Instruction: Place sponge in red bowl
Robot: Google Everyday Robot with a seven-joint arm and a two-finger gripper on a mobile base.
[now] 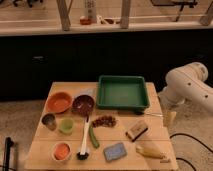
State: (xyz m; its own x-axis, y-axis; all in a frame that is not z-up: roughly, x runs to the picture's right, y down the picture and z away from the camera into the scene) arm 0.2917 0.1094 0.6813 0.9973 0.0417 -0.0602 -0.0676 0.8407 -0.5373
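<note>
Whether the jaws are released or clenched cannot be told. The gripper hangs at the end of a white robot arm, just off the right-hand edge of a wooden table and about level with the table's middle.

On the far half of the table sits a green tray, the largest thing on it. To the tray's left, near the far left corner, is the red bowl (orange-red and shallow, with a darker maroon bowl just beside it). Nearer the front, right of centre, a tan-and-brown block lies at a slant.

The sponge lies flat near the front edge, slightly right of centre, close to the block but apart from it. It is a small blue-grey pad with rounded corners. Its long axis runs roughly across the picture, with the right end tipped a little toward the far side.

From the gripper, the sponge lies toward the picture's lower left, with the block roughly between the two. The red bowl is well apart from the sponge, diagonally across the table. As a judgement, the reach must pass over or around the block, and the wrist should turn so the grip closes across the sponge's short side
</note>
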